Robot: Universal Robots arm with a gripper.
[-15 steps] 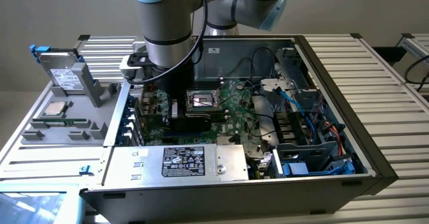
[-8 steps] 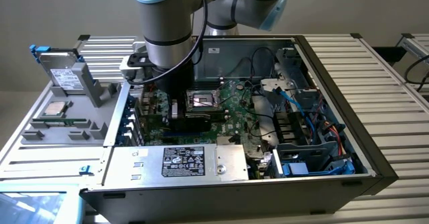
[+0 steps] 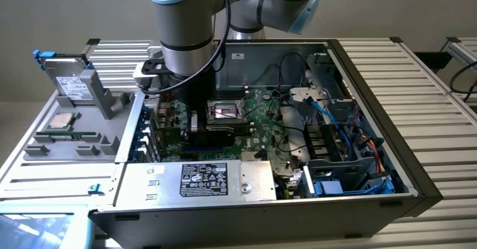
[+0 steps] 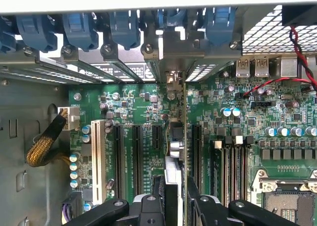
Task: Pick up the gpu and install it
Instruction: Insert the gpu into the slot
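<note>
One arm (image 3: 186, 31), reaching straight down into the open case (image 3: 417, 165) on the slatted desk (image 3: 439, 92).

Exterior view: pincer (image 3: 195, 121) sits low over the board (image 3: 261, 120), at the slot end toward the exterior view's left. Wrist is vertical, presumably so a card goes in square to the board. PSU (image 3: 201, 179) lies along the near wall, with cables bunched to the exterior view's right, clear of the arm. Outside the case, on the exterior view's left, a grey holder (image 3: 75, 145) props a drive (image 3: 71, 84) upright and carries a CPU (image 3: 60, 123) flat. Both are well apart from the pincer.

Wrist view: gpu (image 4: 174, 137) seen edge-on, a thin strip running lengthwise among the black slots (image 4: 136, 146). Pincer (image 4: 173, 201) is clenched on the gpu, one finger (image 4: 158, 189) on each face. It grips the card's top edge, which leaves the connector edge free. Card runs parallel with the slots, bracket end (image 4: 173, 80) pointing at the rear wall under the blue latches (image 4: 79, 25). That is the alignment an install needs. Card hides whatever lies under it, so can't tell if it's hovering, touching or seated. RAM slots (image 4: 233, 161) and socket (image 4: 287, 196) are off to one side, not involved. Judgement: pick-up done, install in hand.
</note>
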